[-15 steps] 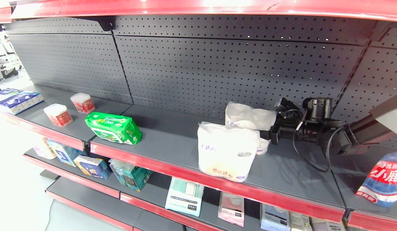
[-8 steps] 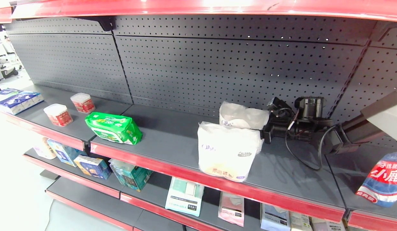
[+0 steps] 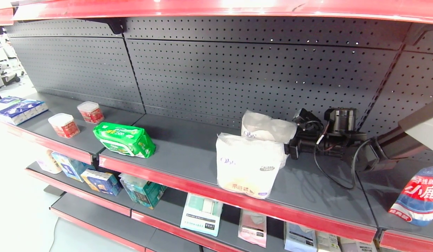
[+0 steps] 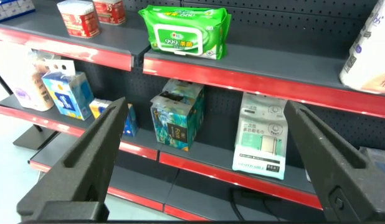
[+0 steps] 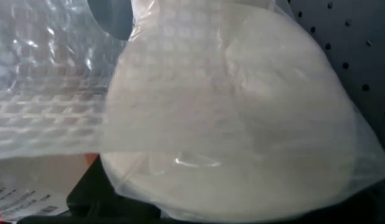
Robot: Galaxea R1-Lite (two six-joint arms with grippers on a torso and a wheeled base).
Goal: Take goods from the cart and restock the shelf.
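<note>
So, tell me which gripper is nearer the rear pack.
Right. The right gripper holds the rear pack, behind the front pack; the left gripper hangs open, facing the lower shelves, well away.

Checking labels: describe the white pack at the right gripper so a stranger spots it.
On the red-edged grey shelf, look right of middle. Of the two there, the white pack is behind the front pack and alone touches the right gripper.
</note>
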